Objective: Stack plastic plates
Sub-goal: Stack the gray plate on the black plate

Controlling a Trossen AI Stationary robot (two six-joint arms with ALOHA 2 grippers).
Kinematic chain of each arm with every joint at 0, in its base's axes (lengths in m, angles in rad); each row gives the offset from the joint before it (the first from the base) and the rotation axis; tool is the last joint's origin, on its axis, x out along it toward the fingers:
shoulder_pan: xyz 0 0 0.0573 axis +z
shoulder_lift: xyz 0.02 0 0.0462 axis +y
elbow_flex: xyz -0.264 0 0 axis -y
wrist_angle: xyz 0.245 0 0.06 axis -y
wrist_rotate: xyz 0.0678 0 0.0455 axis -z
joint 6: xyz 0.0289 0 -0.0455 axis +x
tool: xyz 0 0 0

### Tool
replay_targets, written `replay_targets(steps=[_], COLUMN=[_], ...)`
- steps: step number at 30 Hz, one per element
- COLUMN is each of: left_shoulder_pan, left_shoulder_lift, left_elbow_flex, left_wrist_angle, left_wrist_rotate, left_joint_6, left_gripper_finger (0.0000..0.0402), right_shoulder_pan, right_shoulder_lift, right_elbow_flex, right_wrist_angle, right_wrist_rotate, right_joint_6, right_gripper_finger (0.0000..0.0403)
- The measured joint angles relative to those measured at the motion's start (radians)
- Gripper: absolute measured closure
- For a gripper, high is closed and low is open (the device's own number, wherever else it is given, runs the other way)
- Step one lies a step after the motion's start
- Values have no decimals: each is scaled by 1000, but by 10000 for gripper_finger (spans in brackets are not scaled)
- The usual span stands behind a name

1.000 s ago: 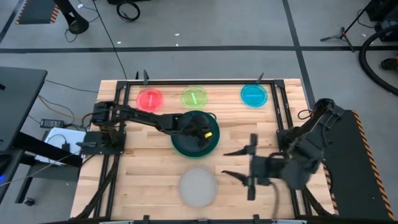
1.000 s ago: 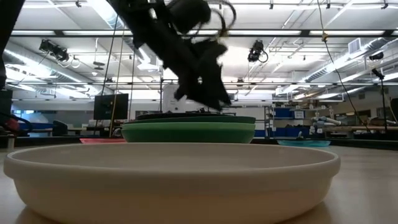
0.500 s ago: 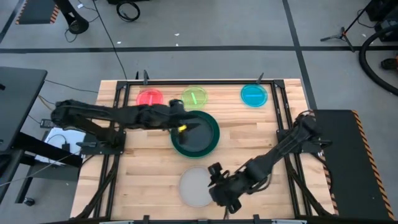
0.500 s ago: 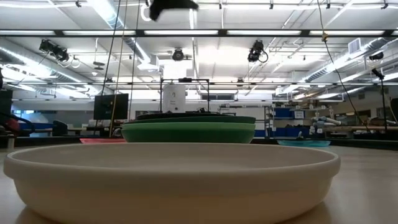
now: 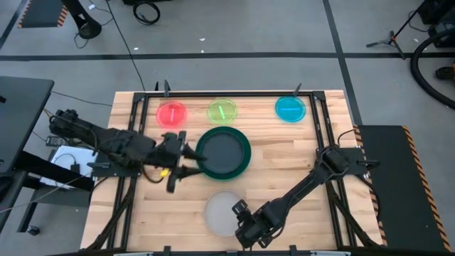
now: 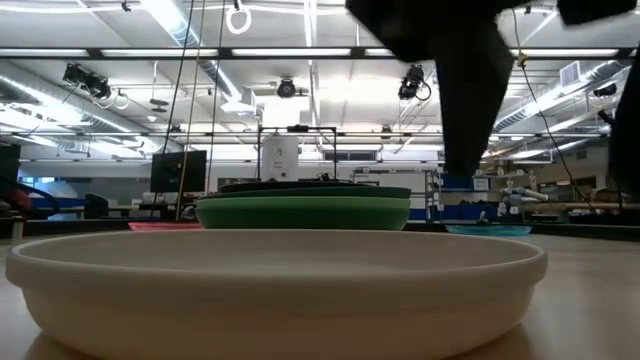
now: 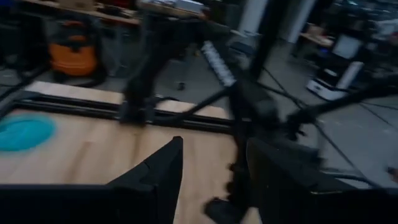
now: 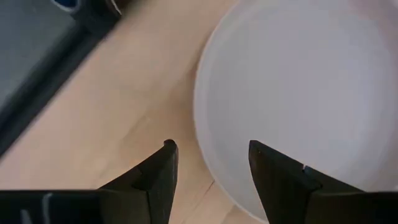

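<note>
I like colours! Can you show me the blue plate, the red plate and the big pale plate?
blue plate (image 5: 290, 108), high view, its middle.
red plate (image 5: 171, 114), high view, its middle.
pale plate (image 5: 222, 211), high view, its bare middle.

Wooden table: green-black stack, grey, red, yellow-green, blue plates.

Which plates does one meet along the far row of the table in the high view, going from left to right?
Red plate → yellow-green plate → blue plate.
</note>
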Motion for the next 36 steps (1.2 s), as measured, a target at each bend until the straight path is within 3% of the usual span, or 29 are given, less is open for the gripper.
replay_targets(steps=[5,10,16,21,23,29,36], left_shoulder_pan=[-135,-278,-401,-462,-489,-595,-684], left_shoulder_lift=[-8,-8,-7,-6,-7,-38,-50], left_elbow_flex=[0,0,0,0,0,0,0], left_wrist_angle=[-1,-42,-189,-254,-276,-539,-901], left_wrist_rotate=[-12,-165,-333,-389,-391,-366,-367], left_joint_6=[-24,-44,-175,-232,-261,-491,-810], left_gripper_finger=[219,219,219,219,219,219,219], right_shoulder_pan=[1,0,1,0,-5,-29,-102], right_shoulder_lift=[45,66,86,89,87,83,81], right_elbow_flex=[0,-4,-3,-2,13,256,528], right_wrist_angle=[-1,-15,-8,-12,-58,-332,-376], right_wrist_rotate=[0,11,51,66,86,96,77], right_joint_6=[1,-5,0,20,76,161,188], right_gripper_finger=[213,241,308,385,390,391,391])
